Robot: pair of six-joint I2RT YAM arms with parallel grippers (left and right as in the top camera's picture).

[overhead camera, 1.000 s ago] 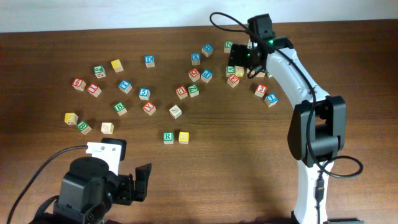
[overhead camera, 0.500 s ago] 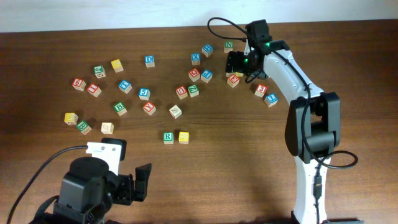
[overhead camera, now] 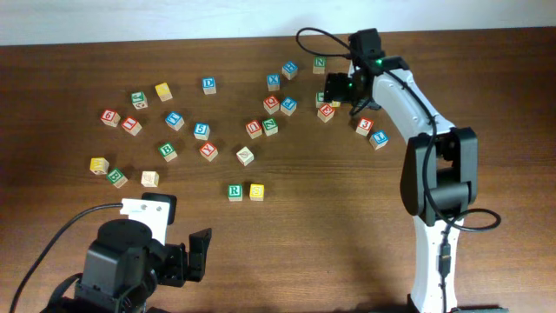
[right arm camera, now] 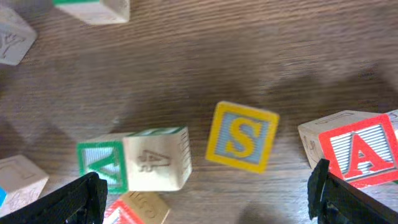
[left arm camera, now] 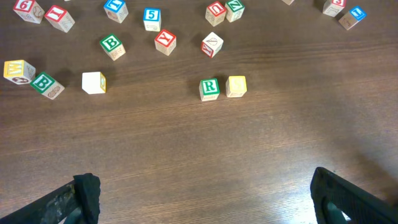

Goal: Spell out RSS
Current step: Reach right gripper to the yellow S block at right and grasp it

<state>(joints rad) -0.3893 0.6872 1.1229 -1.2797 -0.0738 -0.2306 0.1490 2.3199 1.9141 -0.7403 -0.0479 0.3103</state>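
The green R cube (overhead camera: 234, 191) stands mid-table with a yellow-faced cube (overhead camera: 256, 190) just off its right side. Both show in the left wrist view, R cube (left arm camera: 209, 88) and yellow cube (left arm camera: 236, 86). A yellow S cube (right arm camera: 242, 137) lies on the wood in the right wrist view. It sits between and just ahead of the open fingers of my right gripper (right arm camera: 205, 193). In the overhead view the right gripper (overhead camera: 336, 89) hovers over the far-right cluster and hides that cube. My left gripper (overhead camera: 184, 259) is open and empty near the front left, and shows in its own wrist view (left arm camera: 202, 199).
Several other letter cubes lie scattered across the far half of the table, including a green B cube (overhead camera: 168, 151) and a yellow cube (overhead camera: 163, 90). Close around the S cube are a green V cube with a 4 face (right arm camera: 140, 163) and a red A cube (right arm camera: 364, 152).
My right gripper has shifted slightly over the far-right cluster. The cubes and the left arm have not moved.
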